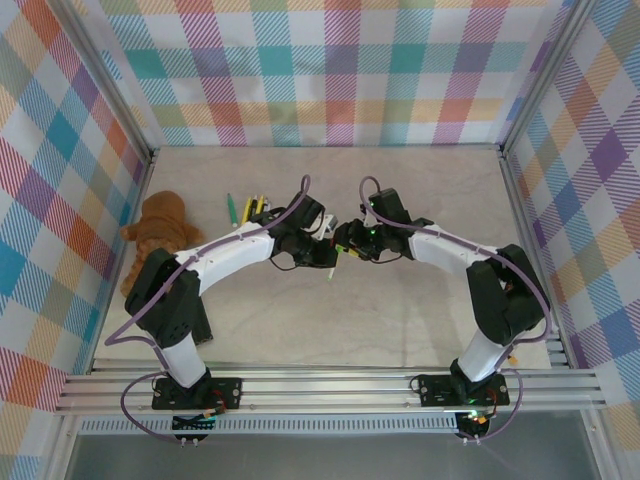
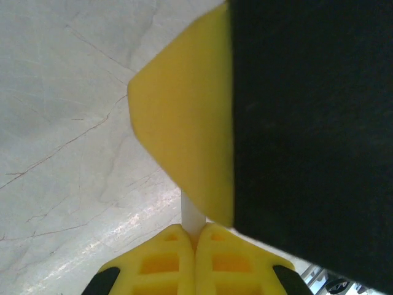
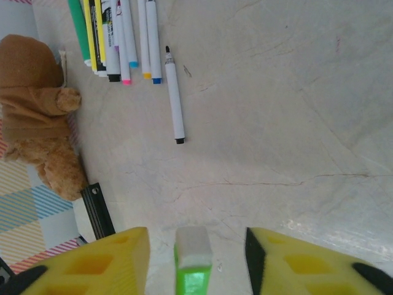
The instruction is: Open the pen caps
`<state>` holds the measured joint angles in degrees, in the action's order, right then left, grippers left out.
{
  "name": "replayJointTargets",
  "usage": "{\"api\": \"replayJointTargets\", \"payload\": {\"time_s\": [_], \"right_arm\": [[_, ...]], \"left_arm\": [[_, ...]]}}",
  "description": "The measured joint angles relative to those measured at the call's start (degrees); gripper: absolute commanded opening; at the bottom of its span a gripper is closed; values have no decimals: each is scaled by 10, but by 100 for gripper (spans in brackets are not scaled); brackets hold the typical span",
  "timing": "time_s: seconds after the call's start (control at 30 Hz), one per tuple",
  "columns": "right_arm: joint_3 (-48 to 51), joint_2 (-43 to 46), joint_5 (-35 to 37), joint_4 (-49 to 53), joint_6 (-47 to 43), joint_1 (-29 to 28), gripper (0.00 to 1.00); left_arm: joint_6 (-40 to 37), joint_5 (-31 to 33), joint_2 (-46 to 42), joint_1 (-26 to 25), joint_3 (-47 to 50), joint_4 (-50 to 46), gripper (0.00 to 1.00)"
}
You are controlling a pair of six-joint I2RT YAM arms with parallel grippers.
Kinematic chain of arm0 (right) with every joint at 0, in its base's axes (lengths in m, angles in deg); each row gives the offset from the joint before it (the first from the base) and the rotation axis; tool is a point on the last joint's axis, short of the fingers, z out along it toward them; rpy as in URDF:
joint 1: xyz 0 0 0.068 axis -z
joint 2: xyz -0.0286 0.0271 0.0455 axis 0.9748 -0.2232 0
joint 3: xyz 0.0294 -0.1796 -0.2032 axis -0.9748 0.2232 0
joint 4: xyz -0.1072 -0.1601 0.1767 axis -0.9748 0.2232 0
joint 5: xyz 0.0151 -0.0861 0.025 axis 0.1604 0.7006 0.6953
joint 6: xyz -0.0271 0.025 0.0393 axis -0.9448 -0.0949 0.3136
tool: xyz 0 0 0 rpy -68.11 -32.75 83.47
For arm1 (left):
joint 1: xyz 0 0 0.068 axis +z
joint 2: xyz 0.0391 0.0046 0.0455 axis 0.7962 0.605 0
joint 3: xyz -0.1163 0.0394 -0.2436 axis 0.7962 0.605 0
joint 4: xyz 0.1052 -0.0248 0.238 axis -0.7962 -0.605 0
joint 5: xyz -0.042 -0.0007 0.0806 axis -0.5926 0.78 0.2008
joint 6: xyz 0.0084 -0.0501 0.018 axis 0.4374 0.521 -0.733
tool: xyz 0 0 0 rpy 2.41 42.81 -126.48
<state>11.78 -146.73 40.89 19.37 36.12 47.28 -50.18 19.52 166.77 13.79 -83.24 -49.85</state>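
Right up against the left wrist lens, your left gripper (image 2: 195,232) is clamped fully together on the white barrel of the held pen (image 2: 191,216), which sticks up out of the yellow pads and runs behind one yellow finger (image 2: 184,141) of your right gripper (image 3: 196,233). On the right wrist view, that gripper's two pads stand apart with a green piece (image 3: 193,273) capped by a pale end between them. There is a gap on each side, so nothing is gripped there. You cannot tell if the green piece is a cap or the barrel end. From the top view both grippers meet tip to tip over the middle of the table (image 3: 295,123), lifted off it. The row of pens (image 3: 116,31) lies side by side toward the back left, just beside the teddy bear (image 3: 37,117). Their end plugs (image 3: 126,80) point toward the arms, with pink, blue, orange and black ends readable. One loose pen (image 3: 174,98) lies near the row but apart from it, white barrel, bare dark tip at the far end, black plug at the near end. The bear lies against the left wall, touching no pen.
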Motion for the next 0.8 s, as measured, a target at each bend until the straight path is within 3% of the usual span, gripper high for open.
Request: {"api": "replayJointTargets", "payload": {"time_s": [0.07,0.1,0.2,0.33,0.43,0.57,0.7,0.8], "right_arm": [[0,-5,-5,-6,3,-2,4],[0,-6,-5,-7,4,-2,0],[0,-7,-6,-7,7,-2,0],[1,-7,-4,-7,7,-2,0],[2,-6,-7,-13,8,-2,0],[3,-6,-9,-17,9,-2,0],[7,-6,-11,-20,9,-2,0],[10,-6,-9,-21,8,-2,0]], "left_arm": [[0,0,5,0,-2,0,0],[0,0,6,0,-2,-2,0],[0,1,8,0,-2,-2,0],[-3,0,16,0,-6,-2,21],[-2,0,26,-3,-7,0,23],[-1,0,41,-11,-9,0,22],[4,1,46,-16,-9,-2,0],[1,0,46,-17,-9,-2,0]]}}
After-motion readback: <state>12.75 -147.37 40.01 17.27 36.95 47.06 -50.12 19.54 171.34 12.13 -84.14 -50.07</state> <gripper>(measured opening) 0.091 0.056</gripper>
